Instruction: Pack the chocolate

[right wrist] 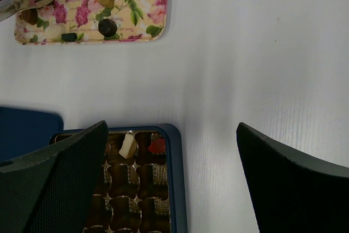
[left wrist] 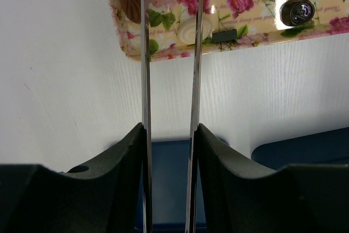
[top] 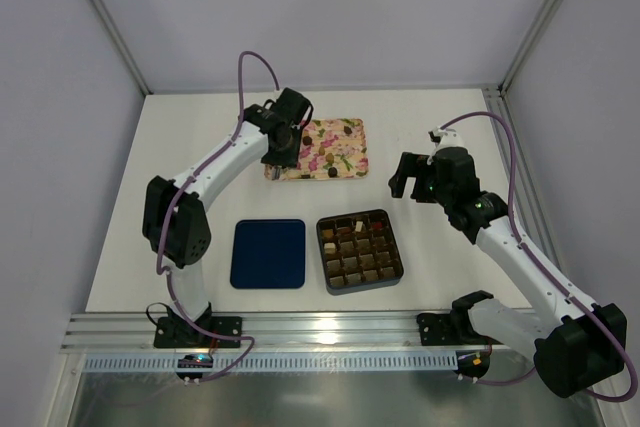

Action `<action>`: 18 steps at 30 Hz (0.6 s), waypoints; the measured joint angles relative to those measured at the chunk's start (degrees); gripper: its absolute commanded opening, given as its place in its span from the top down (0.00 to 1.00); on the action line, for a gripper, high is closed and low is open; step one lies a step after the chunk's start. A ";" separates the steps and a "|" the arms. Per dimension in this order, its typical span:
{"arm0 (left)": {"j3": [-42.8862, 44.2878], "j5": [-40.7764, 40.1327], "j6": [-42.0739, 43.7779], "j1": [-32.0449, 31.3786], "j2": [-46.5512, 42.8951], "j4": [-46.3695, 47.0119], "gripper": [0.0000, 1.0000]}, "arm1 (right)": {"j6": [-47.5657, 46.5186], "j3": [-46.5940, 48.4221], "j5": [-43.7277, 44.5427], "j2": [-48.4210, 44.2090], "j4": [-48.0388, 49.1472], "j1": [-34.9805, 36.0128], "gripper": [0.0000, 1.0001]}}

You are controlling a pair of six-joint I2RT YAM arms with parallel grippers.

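Observation:
The chocolate lies partly on the floral tray (top: 350, 169): a brown oval (left wrist: 131, 5), a whitish piece (left wrist: 187, 28) and a dark round one (left wrist: 297, 12). A little more chocolate lies in the dark grid box (top: 397, 247), among it a white piece (right wrist: 128, 145) and a red one (right wrist: 157, 146). My left gripper (top: 283, 142) is shut on metal tongs (left wrist: 145, 53). Their blades reach over the tray's near left corner, and the tips run out of the left wrist view. My right gripper (top: 408, 179) hangs open and empty above the table, just beyond the box's far right corner.
A dark blue lid (top: 268, 254) lies flat to the left of the box. White walls and metal posts enclose the table on three sides. A metal rail runs along the near edge by the arm bases.

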 measured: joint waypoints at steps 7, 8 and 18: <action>-0.20 0.13 0.00 -0.02 0.00 0.11 0.59 | 0.02 0.00 0.00 0.00 0.02 0.00 0.00; -0.22 0.17 0.00 -0.02 0.00 0.13 0.59 | 0.02 -0.02 0.00 0.00 0.02 0.00 0.00; -1.27 0.68 -0.02 -0.02 0.00 0.39 0.60 | 0.02 -0.02 0.00 0.00 0.02 0.00 0.00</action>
